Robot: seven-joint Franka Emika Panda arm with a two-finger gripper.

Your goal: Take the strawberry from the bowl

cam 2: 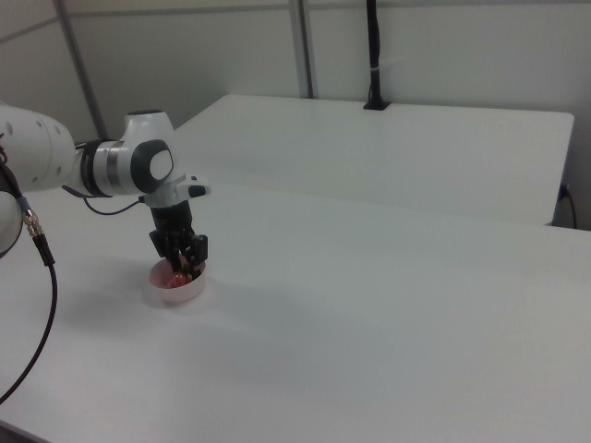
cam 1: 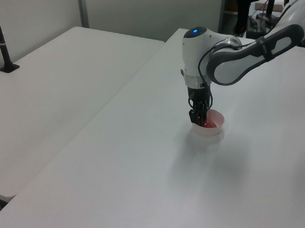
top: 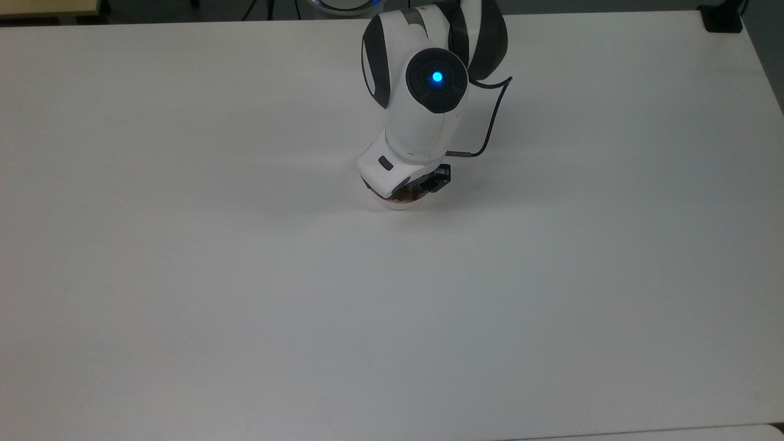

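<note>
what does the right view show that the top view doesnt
Right view alone: the bowl's whole round outline, the red strawberry lying in it, and the gripper reaching down inside. Top view alone: the blue light on the arm, whose wrist covers most of the bowl. Both: the arm over the bowl on the white table.

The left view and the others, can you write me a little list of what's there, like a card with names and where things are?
bowl: pale pink, round, standing on the table
strawberry: red, inside the bowl
gripper: dark, pointing down, tips lowered into the bowl at the strawberry
arm: white and dark grey, blue light on top, above the bowl
cable: dark, looping beside the arm
table: white, the bowl sits on it
second table: white, behind, with a black post
</note>
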